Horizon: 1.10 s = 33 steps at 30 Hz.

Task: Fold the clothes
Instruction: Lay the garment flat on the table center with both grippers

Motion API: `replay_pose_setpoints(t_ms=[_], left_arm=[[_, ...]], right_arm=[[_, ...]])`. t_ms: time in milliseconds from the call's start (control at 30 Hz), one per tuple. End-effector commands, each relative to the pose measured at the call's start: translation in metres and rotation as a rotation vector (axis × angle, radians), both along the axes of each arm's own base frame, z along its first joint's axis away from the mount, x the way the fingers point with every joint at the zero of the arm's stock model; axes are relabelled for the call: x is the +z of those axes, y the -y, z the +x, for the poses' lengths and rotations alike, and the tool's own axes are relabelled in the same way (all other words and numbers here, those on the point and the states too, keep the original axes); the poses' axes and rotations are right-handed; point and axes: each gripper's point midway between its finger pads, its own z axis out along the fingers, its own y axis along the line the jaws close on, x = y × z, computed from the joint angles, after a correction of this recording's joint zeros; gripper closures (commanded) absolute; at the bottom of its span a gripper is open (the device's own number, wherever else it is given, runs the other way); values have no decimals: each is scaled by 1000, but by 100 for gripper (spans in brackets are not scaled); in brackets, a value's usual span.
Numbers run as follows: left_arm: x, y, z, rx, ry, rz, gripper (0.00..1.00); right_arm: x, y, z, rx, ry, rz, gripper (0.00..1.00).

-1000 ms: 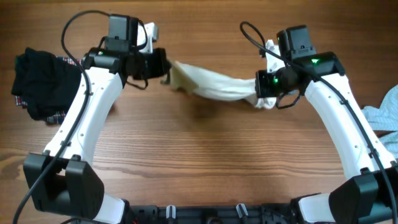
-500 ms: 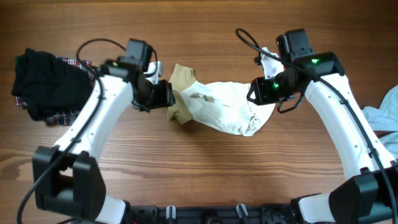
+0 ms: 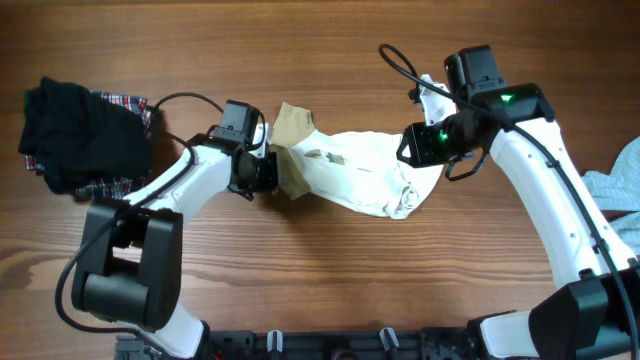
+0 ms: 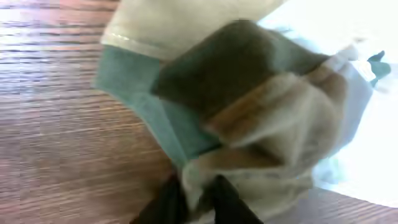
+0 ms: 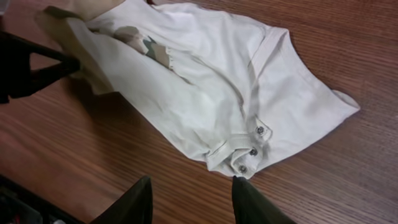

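The white T-shirt with a khaki-tan sleeve lies crumpled on the wood table between the arms; its print shows partly. My left gripper is partly open, closing on the shirt's left edge. My right gripper is open and empty above the shirt's right side; in the right wrist view its fingers hover over bare table beside the shirt and its buttoned collar.
A pile of black clothes over a red-plaid piece lies at the far left. A pale-blue garment lies at the right edge.
The shirt, stretched between both grippers a second ago, now lies on the table. My right gripper has let go. My left gripper has moved down and back toward my base, closing on the shirt's edge.
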Motion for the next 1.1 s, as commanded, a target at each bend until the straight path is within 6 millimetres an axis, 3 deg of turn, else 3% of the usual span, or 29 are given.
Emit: replay_pose_setpoints(t_ms=[0,67,167,233,300,400,600,700,800,867,967,1033,1067], left_arm=[[0,4,-6,-17,-18,-14,96],[14,3,-7,-13,-13,-15,96],[56,0,-13,-9,-5,-17,96],[91,-4,-26,12,-10,-21,96],[106,-9,-44,24,-35,-18,96],[107,-17,-73,42,-139,8,96],[106,-22,-102,51,-264,30,96],[106,-23,-101,51,-262,34,60],[105,-25,-100,50,-253,49,53],[104,-25,-85,48,-189,51,53],[111,-10,-17,11,91,4,66],[105,4,28,4,223,-30,96],[95,9,43,2,248,-37,96]], right_arm=[[5,5,4,-12,23,-14,59],[5,5,4,-12,23,-15,59],[5,5,4,-12,23,-14,58],[4,5,4,-13,22,-14,55],[3,5,3,-13,19,-15,55],[-2,5,4,-12,3,-18,54],[-16,6,-2,-12,-55,-30,54],[-33,8,-14,-43,-118,-37,53],[-45,9,-18,-61,-135,-38,51],[-48,8,-14,-61,-118,-33,50],[-48,7,-7,-83,-101,-25,55],[-54,7,-11,-167,-159,-21,87],[-61,8,-20,-227,-225,-23,91]])
